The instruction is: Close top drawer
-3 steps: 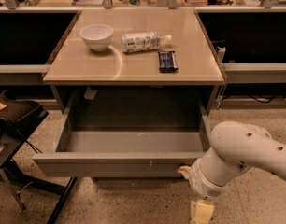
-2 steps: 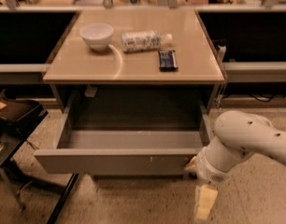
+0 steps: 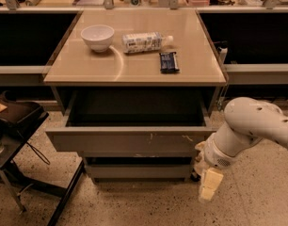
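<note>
Top drawer (image 3: 130, 141) open, pulled out from under counter (image 3: 191, 36). Tool (image 3: 206, 194) low, just beside front's right end, pointing down; released, not clenched. Risk: pushing at right corner only, likely skewing drawer, jamming slides. Risk: glancing off corner, missing front. Hard shove may jolt bowl (image 3: 97, 36), bottle (image 3: 146, 42).

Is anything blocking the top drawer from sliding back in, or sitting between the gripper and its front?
Nothing visible does. The top drawer stands pulled out, and nothing shows inside it or above its walls. The gripper hangs low, just right of the front's right end, with its upper part against it, pushing it in.
</note>
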